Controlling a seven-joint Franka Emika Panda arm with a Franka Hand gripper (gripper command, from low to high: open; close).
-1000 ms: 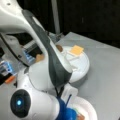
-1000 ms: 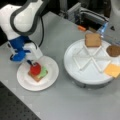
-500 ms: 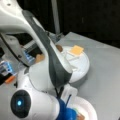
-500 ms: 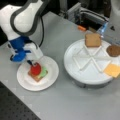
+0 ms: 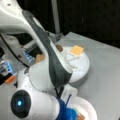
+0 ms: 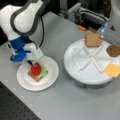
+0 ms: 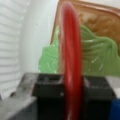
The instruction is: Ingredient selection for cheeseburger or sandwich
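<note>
My gripper [image 6: 32, 65] is shut on a red round [image 6: 36, 69], held on edge just above the sandwich stack. In the wrist view the red round [image 7: 71, 62] stands upright between the black fingers [image 7: 47, 87]. Under it lie a wavy green lettuce leaf and a brown toast square [image 7: 100, 22]. That stack of lettuce and toast [image 6: 37, 78] rests on the white paper plate [image 6: 50, 80]. On the divided tray [image 6: 85, 75] remain a second toast square [image 6: 92, 40], a dark patty [image 6: 113, 50] and a cheese square [image 6: 113, 70].
The arm's white body [image 5: 47, 72] fills a front view and hides most of the paper plate [image 5: 90, 110]. Behind it the tray [image 5: 85, 67] shows the cheese [image 5: 76, 50] and patty [image 5: 59, 48]. Grey equipment with an orange part [image 6: 82, 28] stands at the table's back.
</note>
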